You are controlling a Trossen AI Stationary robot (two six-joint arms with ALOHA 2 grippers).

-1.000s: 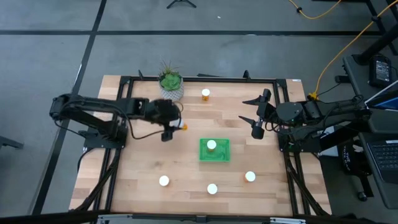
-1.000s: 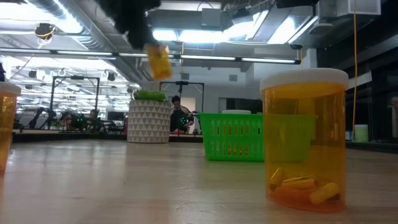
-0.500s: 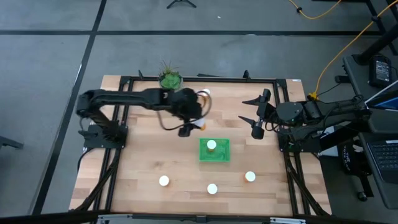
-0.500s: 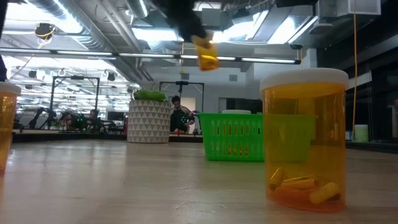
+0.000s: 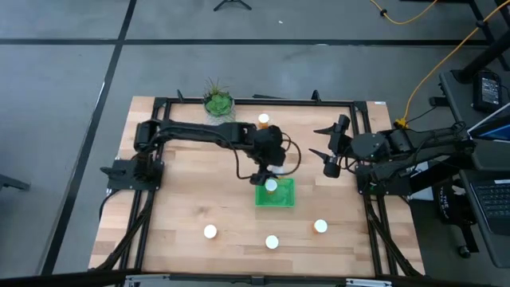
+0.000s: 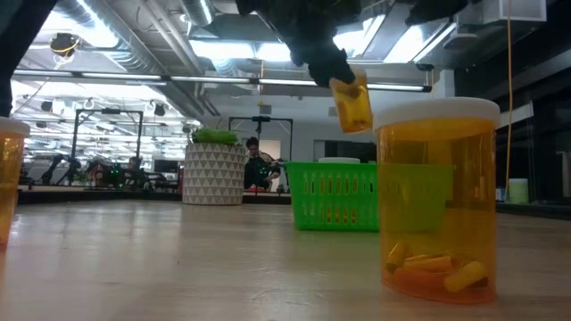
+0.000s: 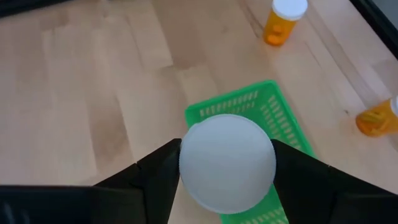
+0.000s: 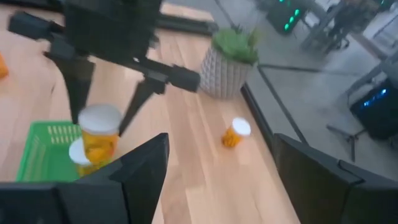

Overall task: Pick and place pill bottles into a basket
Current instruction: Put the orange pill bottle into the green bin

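High view: left arm reached across the table, left gripper over the back edge of the green basket, which already held one white-capped bottle; right gripper waited beside the right edge, fingers parted, empty. Low view: carried bottle, orange and tilted, hung in the air above the basket. Left wrist view: fingers closed on the bottle's round white cap, basket beneath. Right wrist view: carried bottle upright between the left fingers above the basket.

Grey floor surrounds the wooden table (bright ceiling lights overhead).
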